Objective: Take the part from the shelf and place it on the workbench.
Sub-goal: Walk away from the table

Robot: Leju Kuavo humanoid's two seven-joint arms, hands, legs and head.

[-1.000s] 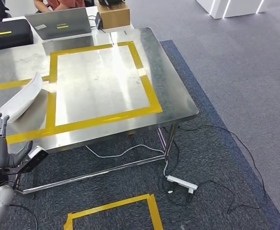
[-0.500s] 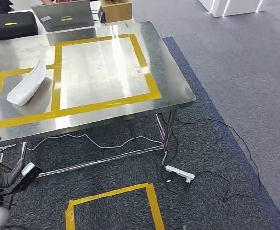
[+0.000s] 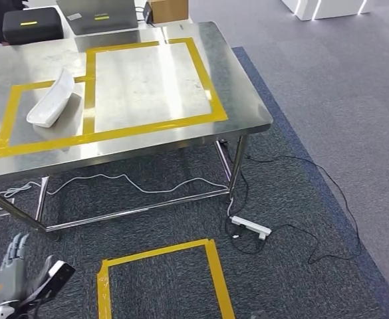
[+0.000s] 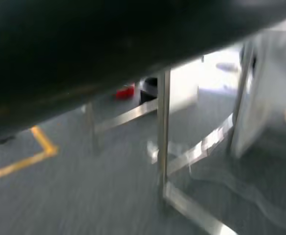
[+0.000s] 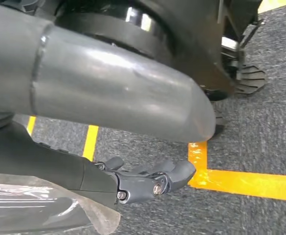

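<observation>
The white part (image 3: 51, 101) lies on the workbench (image 3: 242, 106), seemingly light, rigid and best gripped mid-body, while both the left hand (image 3: 12, 276) and right hand (image 5: 148, 178) hang empty, fingers loosely apart.

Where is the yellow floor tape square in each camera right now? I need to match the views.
Head view: the yellow floor tape lies on the carpet in front of the workbench.
Left wrist view: a blurred tape corner near a steel leg, probably the same square.
Right wrist view: tape strips just beyond the right hand.
Shared landmark: the dark grey carpet; the workbench's steel legs link the head and left wrist views.
</observation>
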